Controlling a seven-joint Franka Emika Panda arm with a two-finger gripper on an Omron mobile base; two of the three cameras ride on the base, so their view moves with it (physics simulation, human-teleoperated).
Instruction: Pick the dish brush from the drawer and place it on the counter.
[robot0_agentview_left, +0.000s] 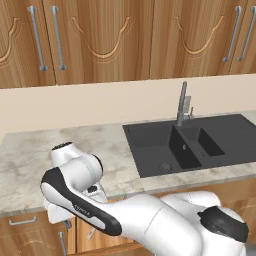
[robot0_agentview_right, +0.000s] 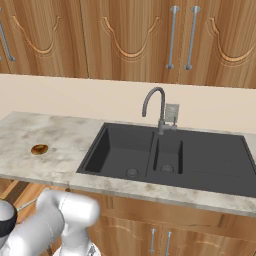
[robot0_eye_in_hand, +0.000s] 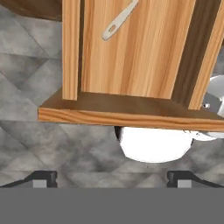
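Your claw (robot0_eye_in_hand: 112, 178) hung empty with its tips spread wide, looking straight down past the open drawer (robot0_eye_in_hand: 131, 57), because nothing was gripped yet. The dish brush (robot0_eye_in_hand: 117, 21) lay on the drawer's plank bottom toward twelve o'clock, well apart from the tips. Beyond, the worktop (robot0_agentview_left: 55, 150) waited to receive it.

End effector (robot0_eye_in_hand: 112, 177) spread wide, empty.

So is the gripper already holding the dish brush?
No, the dish brush lies on the drawer bottom, well apart from the open gripper.
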